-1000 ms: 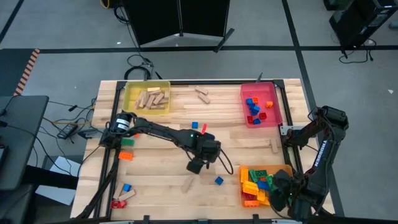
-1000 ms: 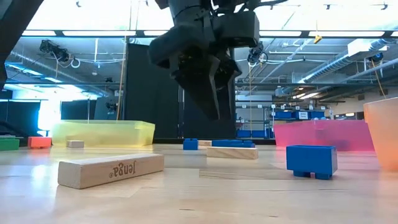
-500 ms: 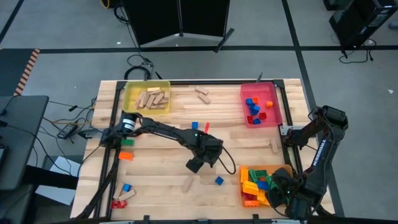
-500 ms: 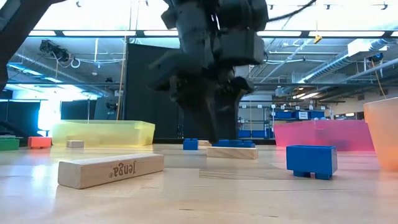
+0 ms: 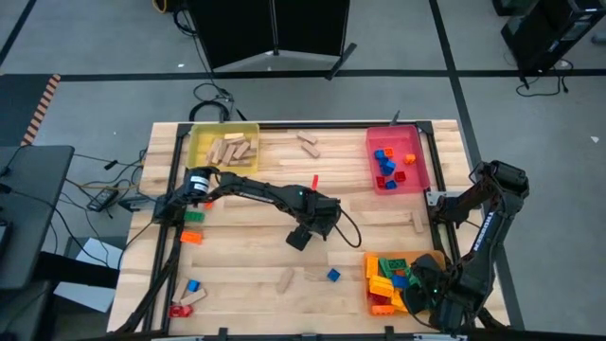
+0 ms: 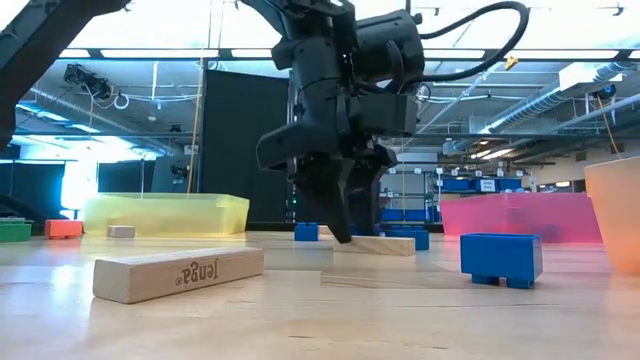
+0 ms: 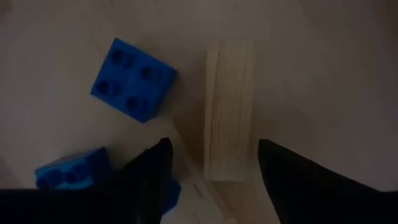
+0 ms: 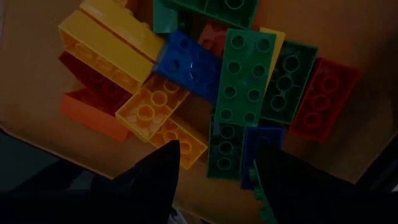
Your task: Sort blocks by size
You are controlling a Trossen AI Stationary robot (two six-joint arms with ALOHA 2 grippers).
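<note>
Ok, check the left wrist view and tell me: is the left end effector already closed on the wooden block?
No. The left end effector stands open, its two fingers on either side of the wooden block's near end, with gaps showing.

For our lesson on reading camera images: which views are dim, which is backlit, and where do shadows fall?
Left wrist view: dim, the wooden block and blue brick in the gripper's shade. Right wrist view: dim over the piled bricks. Low view: ceiling lights behind silhouette the left gripper. High view: even light, soft shadows.
</note>
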